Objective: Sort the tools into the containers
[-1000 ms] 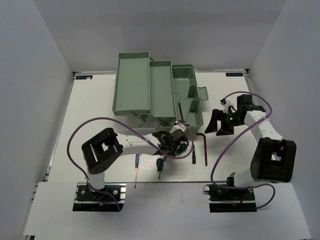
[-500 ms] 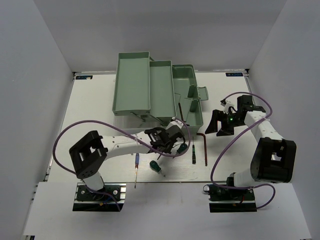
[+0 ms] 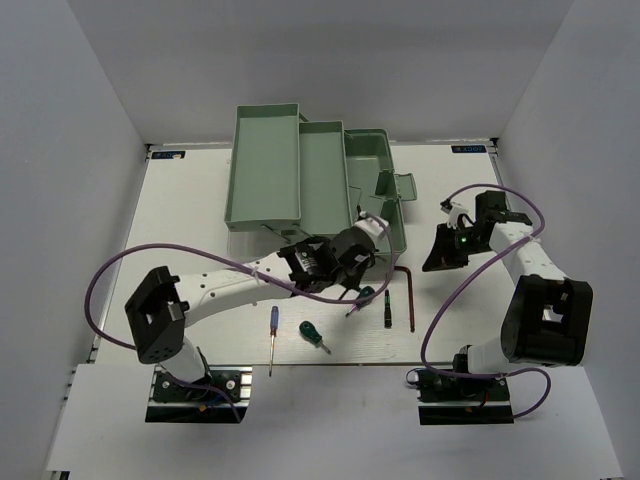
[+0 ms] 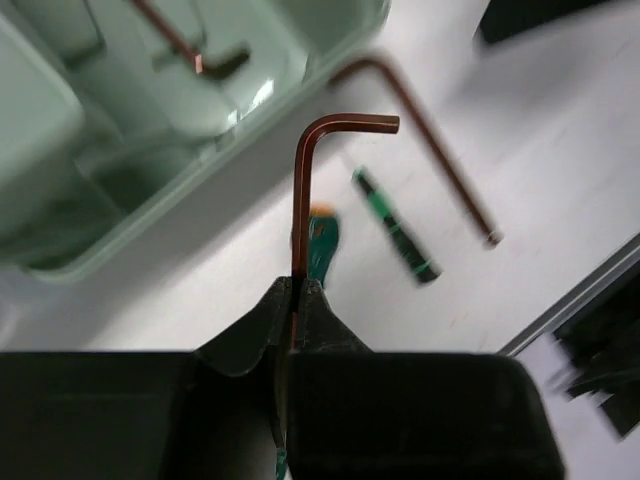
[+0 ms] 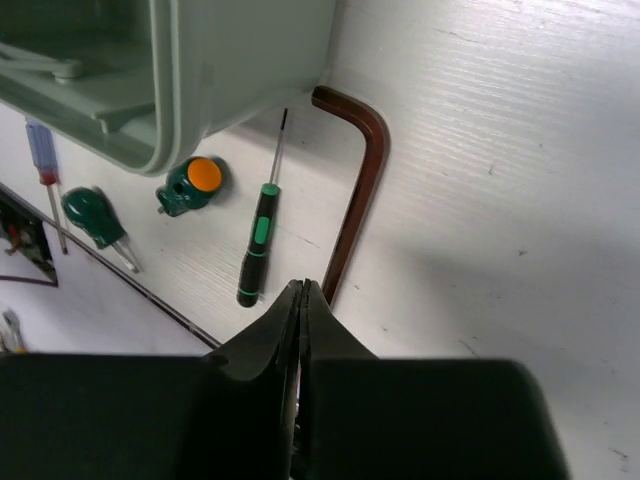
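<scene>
A slim blue-handled screwdriver and a stubby green-handled screwdriver lie on the white, faintly grained tabletop. The left gripper is clamped on a thin, L-shaped, reddish-brown held hex key, near the smooth mint-green plastic tray. The left wrist view shows a second hex key inside the tray. The right gripper is pressed together and empty, near a third hex key on the tabletop.

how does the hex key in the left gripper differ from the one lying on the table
The held hex key is clamped by its long arm in the left gripper, in the air; the loose hex key lies flat on the table. The held hex key looks slimmer than the loose hex key. Both are reddish-brown and L-shaped.
</scene>
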